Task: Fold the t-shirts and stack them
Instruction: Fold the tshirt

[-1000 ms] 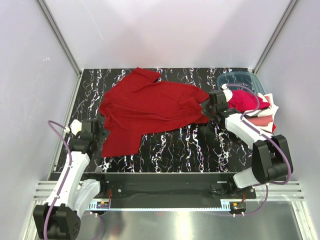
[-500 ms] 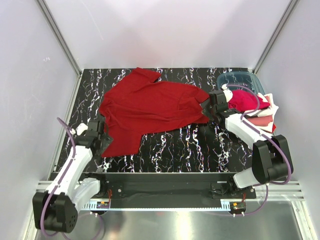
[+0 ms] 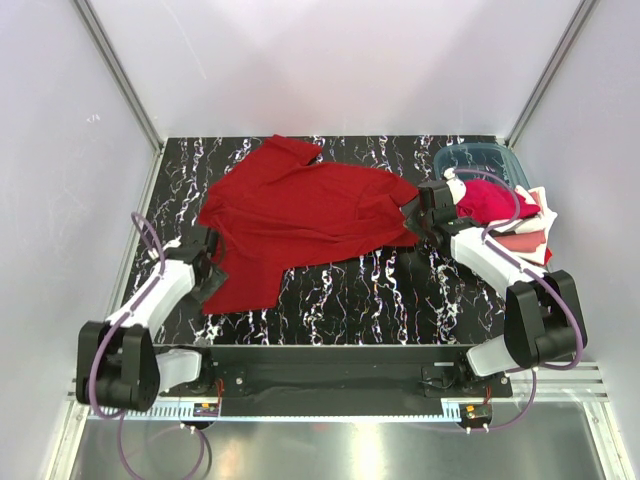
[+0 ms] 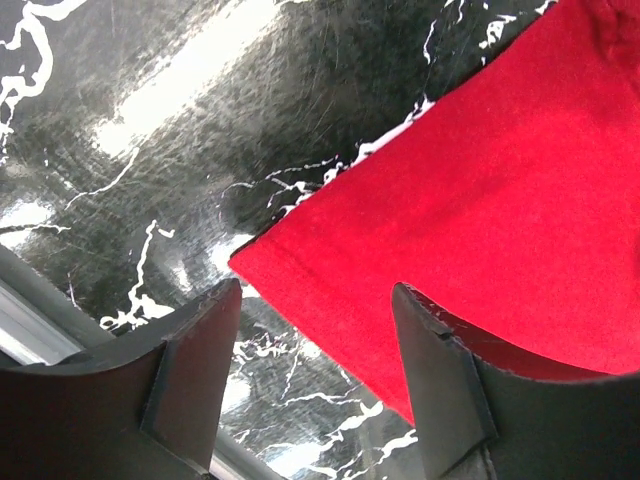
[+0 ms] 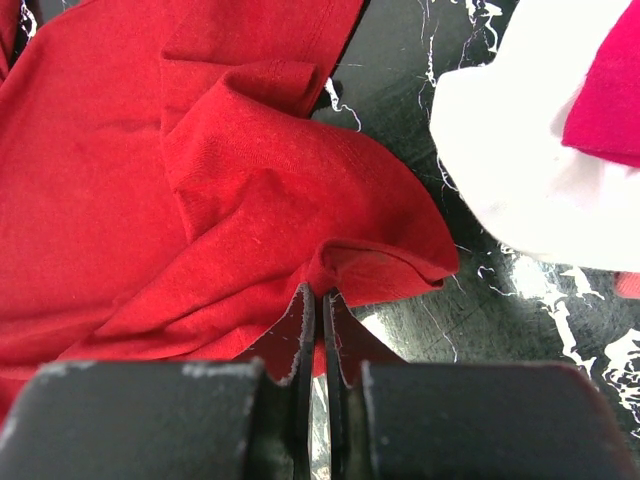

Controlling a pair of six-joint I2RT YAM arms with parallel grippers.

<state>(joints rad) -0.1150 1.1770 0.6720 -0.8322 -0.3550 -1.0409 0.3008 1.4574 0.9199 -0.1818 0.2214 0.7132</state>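
Because the deep red t-shirt (image 3: 300, 215) is soft, light and floppy, it is best held by its corners and edges. It lies spread out in the middle of the frame on the black marbled bench (image 3: 350, 295). The left fingers (image 4: 195, 350) stand apart over its lower left corner. The right fingers (image 5: 300, 320) are pinched shut on its right edge. The bench looks smooth and shiny, so cloth should slide. Plain white walls (image 3: 60, 150) stand close around.

Left gripper (image 4: 312, 310) now over t-shirt (image 3: 300, 215) corner
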